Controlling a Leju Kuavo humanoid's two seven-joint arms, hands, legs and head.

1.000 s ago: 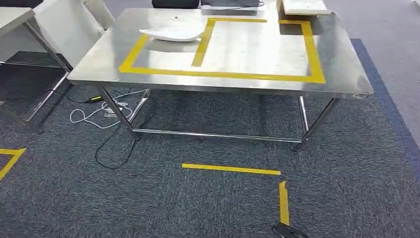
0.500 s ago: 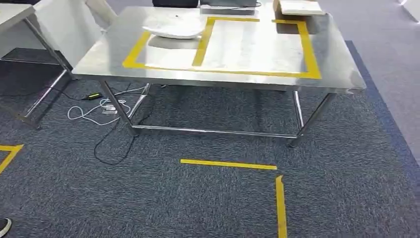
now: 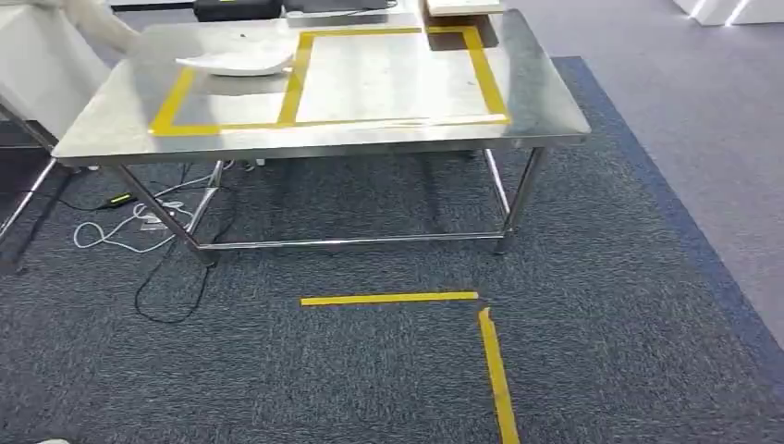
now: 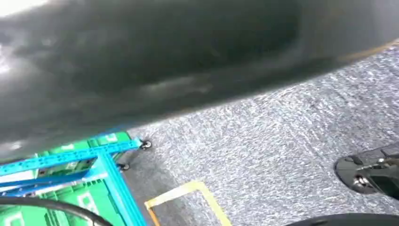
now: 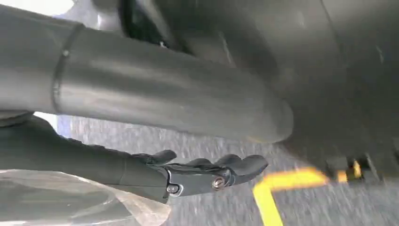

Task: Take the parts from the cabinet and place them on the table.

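A steel table [image 3: 545,111] marked with a yellow tape rectangle [image 3: 398,120] stands ahead in the head view. A flat white part [image 3: 236,63] lies in the left taped field. In the right wrist view my right hand [image 5: 197,174] hangs beside my body, its dark fingers stretched over the carpet, holding nothing, with clear plastic [image 5: 70,200] below the wrist.
Yellow floor tape [image 3: 388,298] forms a corner on the grey carpet in front of the table. Cables [image 3: 120,231] lie under the table's left end. A flat box [image 3: 462,7] sits at the table's far edge. Green crates in a blue frame [image 4: 70,188] stand behind me.
The whole head picture has shifted: the camera has turned right, so the table and floor tape now sit further left. The white part has not moved on the table.
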